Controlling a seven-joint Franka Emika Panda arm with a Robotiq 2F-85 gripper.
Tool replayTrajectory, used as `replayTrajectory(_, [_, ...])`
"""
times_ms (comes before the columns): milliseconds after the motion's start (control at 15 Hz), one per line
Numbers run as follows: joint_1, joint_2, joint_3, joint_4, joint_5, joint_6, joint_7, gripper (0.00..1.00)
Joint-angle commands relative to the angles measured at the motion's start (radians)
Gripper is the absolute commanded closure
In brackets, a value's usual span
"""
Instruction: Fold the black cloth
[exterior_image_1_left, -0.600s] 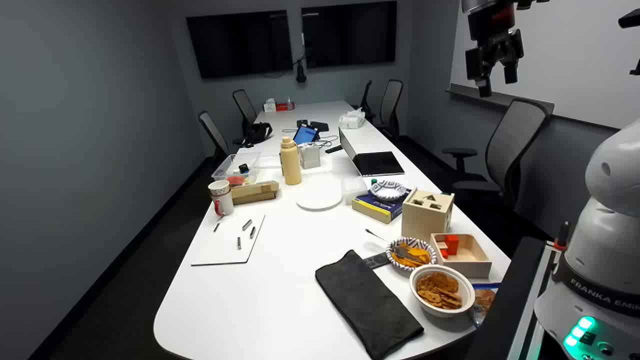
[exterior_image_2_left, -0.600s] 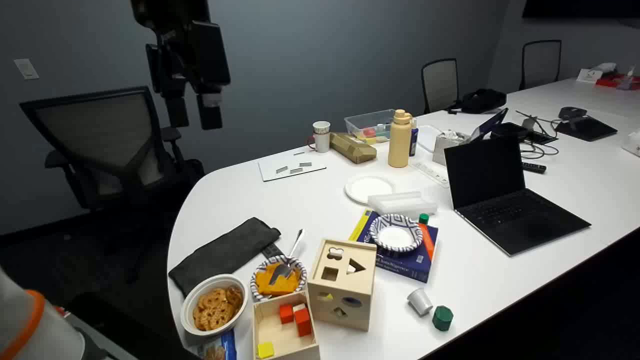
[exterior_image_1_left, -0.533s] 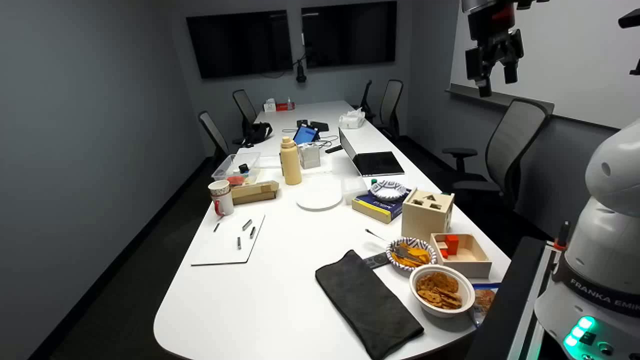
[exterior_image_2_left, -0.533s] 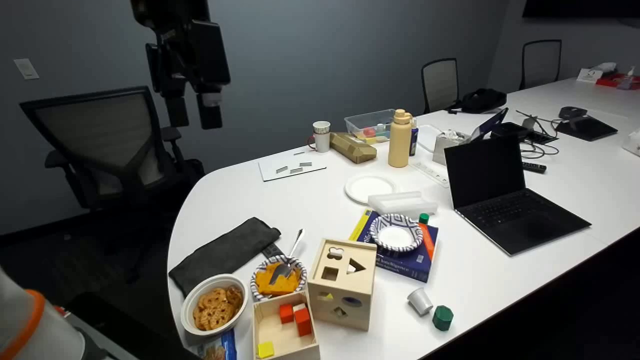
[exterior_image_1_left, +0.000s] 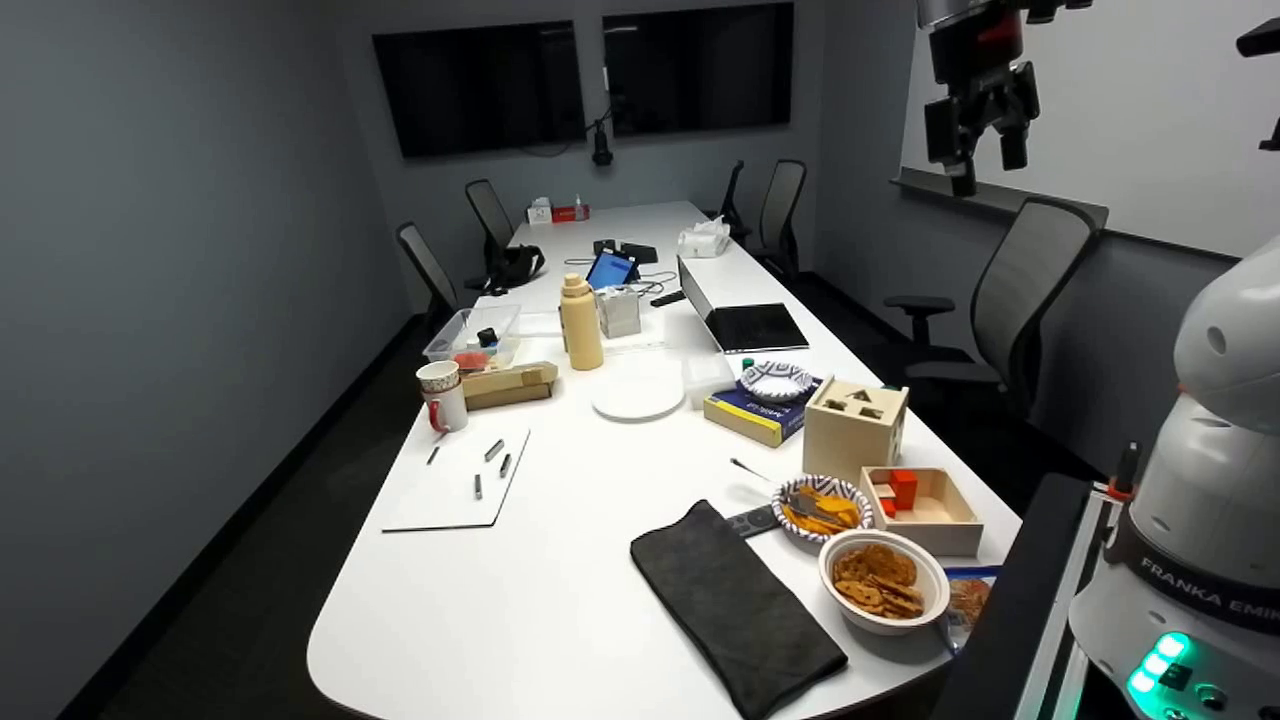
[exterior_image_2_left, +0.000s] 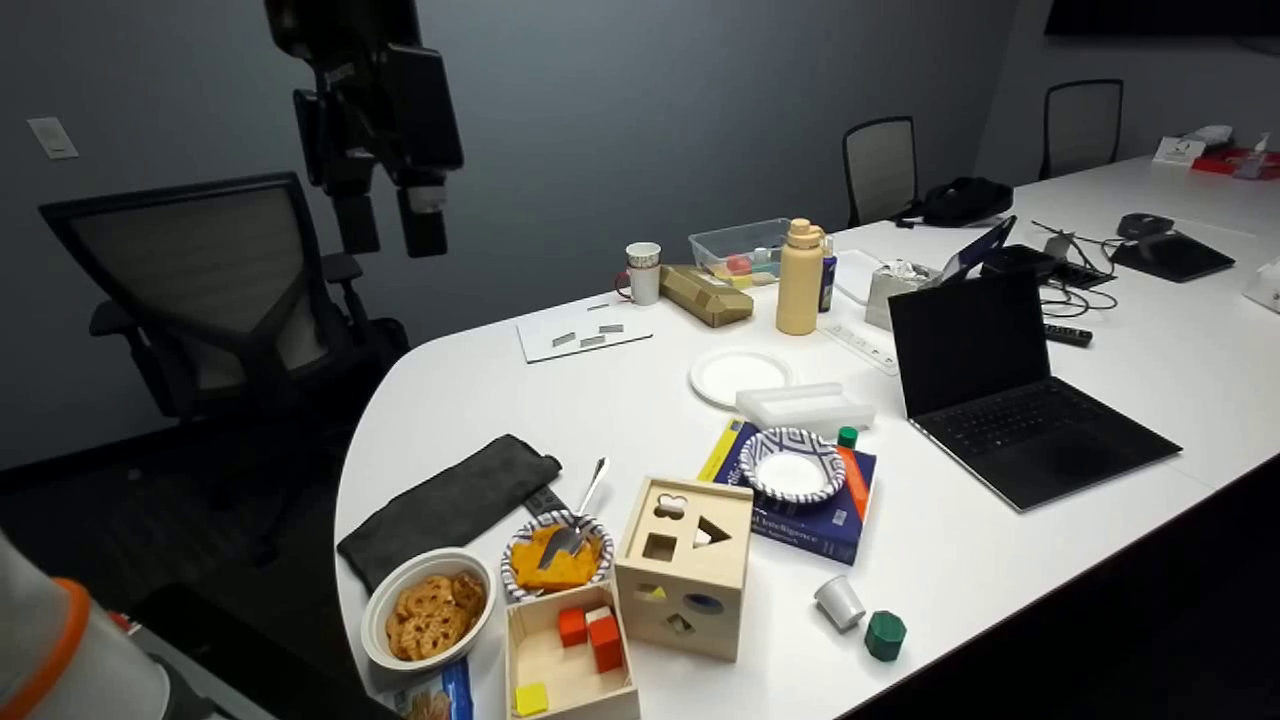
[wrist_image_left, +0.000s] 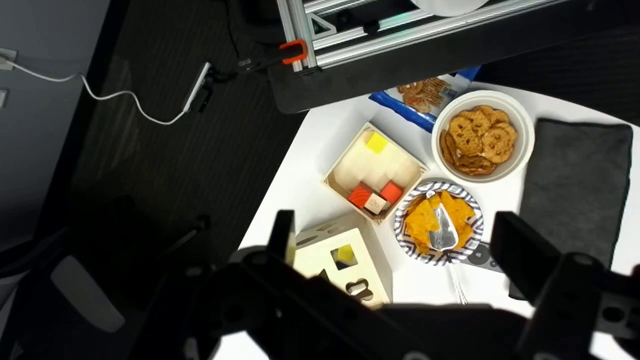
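Note:
The black cloth (exterior_image_1_left: 738, 610) lies flat on the white table as a long rectangle near the table's rounded end. It appears to be in layers, but I cannot tell how many. It also shows in an exterior view (exterior_image_2_left: 450, 512) and at the right of the wrist view (wrist_image_left: 575, 192), partly hidden there by a finger. My gripper (exterior_image_1_left: 988, 172) is high above the table, well apart from the cloth. It is open and empty in both exterior views (exterior_image_2_left: 395, 240). In the wrist view (wrist_image_left: 396, 222) its fingers are wide apart, above the chips and the wooden box.
Beside the cloth stand a white bowl of crackers (exterior_image_1_left: 885, 582) and a patterned bowl of chips (exterior_image_1_left: 823, 508) with a metal server. A dark remote (exterior_image_1_left: 754, 520) lies at the cloth's edge. A wooden tray (exterior_image_2_left: 530, 640) and a shape-sorter box (exterior_image_2_left: 690, 570) stand close by.
My gripper has shifted slightly, a little to the left in one of the exterior views. It stays open. The cloth has not moved.

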Motion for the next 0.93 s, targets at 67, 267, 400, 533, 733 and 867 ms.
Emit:
replayTrajectory(67, [0.109, 0.031, 0.078, -0.115, 0.019, 0.151, 0.078, 0.00])
replayTrajectory(267, [0.202, 0.075, 0.152, -0.229, 0.058, 0.296, 0.104, 0.00])
replayTrajectory(400, [0.266, 0.123, 0.199, -0.302, 0.104, 0.415, 0.125, 0.00])
replayTrajectory(533, [0.326, 0.185, 0.249, -0.352, 0.140, 0.534, 0.133, 0.00])
replayTrajectory(733, [0.382, 0.314, 0.319, -0.356, 0.132, 0.680, 0.141, 0.00])
replayTrajectory(867, [0.392, 0.388, 0.377, -0.347, 0.069, 0.747, 0.165, 0.00])
